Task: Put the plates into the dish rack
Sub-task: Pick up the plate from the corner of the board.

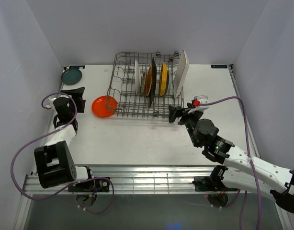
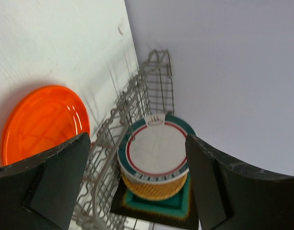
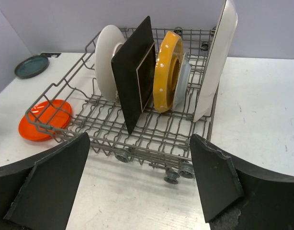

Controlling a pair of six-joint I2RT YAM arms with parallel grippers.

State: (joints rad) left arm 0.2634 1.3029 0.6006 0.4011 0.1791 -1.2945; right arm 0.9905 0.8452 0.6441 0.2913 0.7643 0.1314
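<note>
The grey wire dish rack (image 1: 132, 103) stands at the back centre. In it, on edge, stand a white round plate (image 3: 106, 57), a dark square plate (image 3: 135, 72), a yellow plate (image 3: 166, 72) with a pale blue one (image 3: 184, 84) behind it, and a white rectangle (image 3: 216, 57). An orange plate (image 1: 104, 106) lies flat on the table against the rack's left front corner. A teal plate (image 1: 72, 75) lies at the back left. My left gripper (image 1: 76, 94) is open, left of the orange plate (image 2: 41, 120). My right gripper (image 1: 178, 114) is open at the rack's front right corner, holding nothing.
Grey walls close in the table on the left, back and right. The rack (image 3: 152, 129) rests on small wheels (image 3: 178, 171) just ahead of my right fingers. In the left wrist view the racked plates show face-on, a white plate with a teal rim (image 2: 156, 148) nearest.
</note>
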